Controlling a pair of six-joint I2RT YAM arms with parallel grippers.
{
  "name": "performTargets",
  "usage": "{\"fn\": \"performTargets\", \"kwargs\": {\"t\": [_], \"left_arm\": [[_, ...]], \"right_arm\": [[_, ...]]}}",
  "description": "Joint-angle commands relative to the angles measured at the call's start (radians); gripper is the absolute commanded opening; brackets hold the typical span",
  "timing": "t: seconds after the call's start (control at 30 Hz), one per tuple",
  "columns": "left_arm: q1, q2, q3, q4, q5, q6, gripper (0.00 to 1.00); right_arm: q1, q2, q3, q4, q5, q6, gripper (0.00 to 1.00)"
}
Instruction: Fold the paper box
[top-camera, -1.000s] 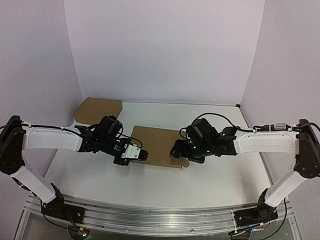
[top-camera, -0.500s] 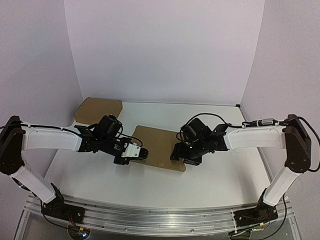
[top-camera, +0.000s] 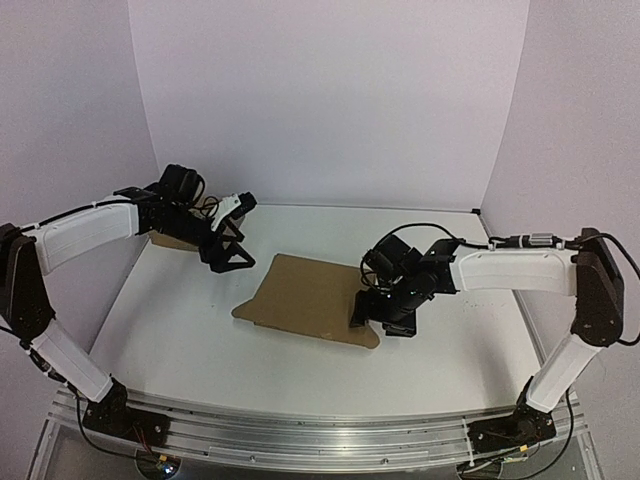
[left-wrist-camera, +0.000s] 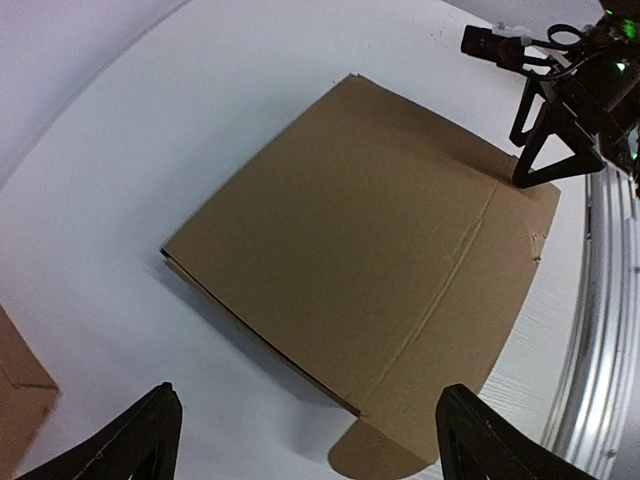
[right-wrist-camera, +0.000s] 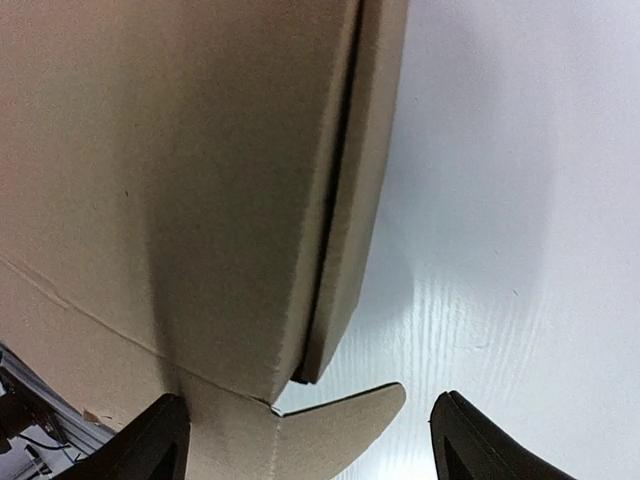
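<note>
Top external view: you see a white table (top-camera: 180, 340) closed in by pale lilac walls (top-camera: 320, 100), with the paper box (top-camera: 305, 298) lying at mid-table. A second ago your left claw (top-camera: 230, 255) was clenched at the box's left edge. It has since lifted clear to the far left, above the other box (top-camera: 172, 241), with its fingers now spread. The paper box lies well apart from it, toward the right arm. Your right claw (top-camera: 386, 318) has shifted slightly along the box's right edge and stands there, released.

Left wrist view: both fingers splay wide with nothing between them. The paper box sits well ahead of the claw, and a corner of the other box shows at lower left.

Right wrist view: the fingers are wide apart, gripping nothing. The box's layered edge and its rounded flap lie just beneath the claw on the white table. Whether a fingertip touches the cardboard, you cannot tell.
</note>
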Motion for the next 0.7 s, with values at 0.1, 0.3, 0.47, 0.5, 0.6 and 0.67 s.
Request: {"fn": "performTargets", "kwargs": {"t": [0.1, 0.3, 0.47, 0.5, 0.6, 0.67], "left_arm": [[-0.014, 0.030, -0.089, -0.145, 0.101, -0.435, 0.92], [-0.019, 0.046, -0.191, -0.074, 0.114, -0.453, 0.92], [-0.029, 0.049, -0.193, -0.101, 0.170, -0.444, 0.79], [-0.032, 0.050, -0.200, -0.095, 0.177, -0.447, 0.77], [-0.038, 0.055, -0.215, -0.064, 0.181, -0.451, 0.71], [-0.040, 0.058, -0.214, -0.064, 0.179, -0.445, 0.66]], "right_arm": [[0.001, -0.036, 0.109, -0.236, -0.026, 0.123, 0.87], [0.007, 0.012, 0.135, -0.220, -0.078, 0.094, 0.91], [0.007, 0.039, 0.139, -0.153, -0.179, 0.098, 0.89], [0.007, 0.039, 0.126, -0.130, -0.194, 0.105, 0.88], [0.006, 0.045, 0.110, -0.089, -0.212, 0.119, 0.81], [0.006, 0.047, 0.106, -0.089, -0.218, 0.126, 0.77]]}}
